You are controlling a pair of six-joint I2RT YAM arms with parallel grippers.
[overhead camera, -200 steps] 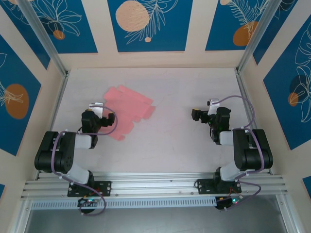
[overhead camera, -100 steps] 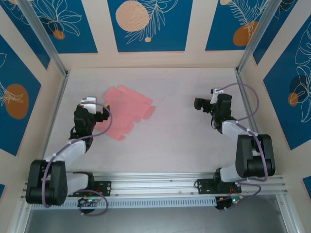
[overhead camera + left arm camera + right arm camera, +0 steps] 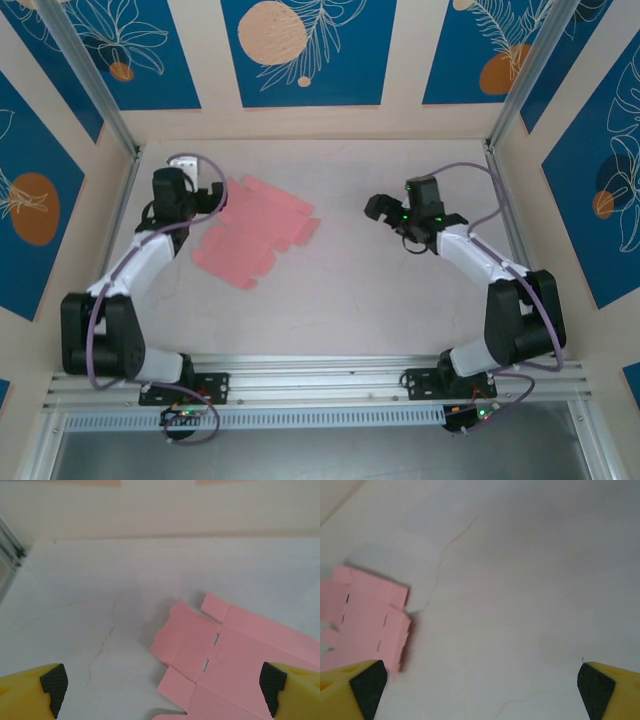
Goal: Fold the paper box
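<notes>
We see the paper box as a flat, tabbed pink sheet lying unfolded on the left half of the bench. Our left pincer is at the sheet's far left corner with its fingers wide apart, gripping nothing. Our right pincer is well apart from the sheet, over bare bench, with its fingers also spread and empty.

Pale table, flat pink paper box on it
</notes>
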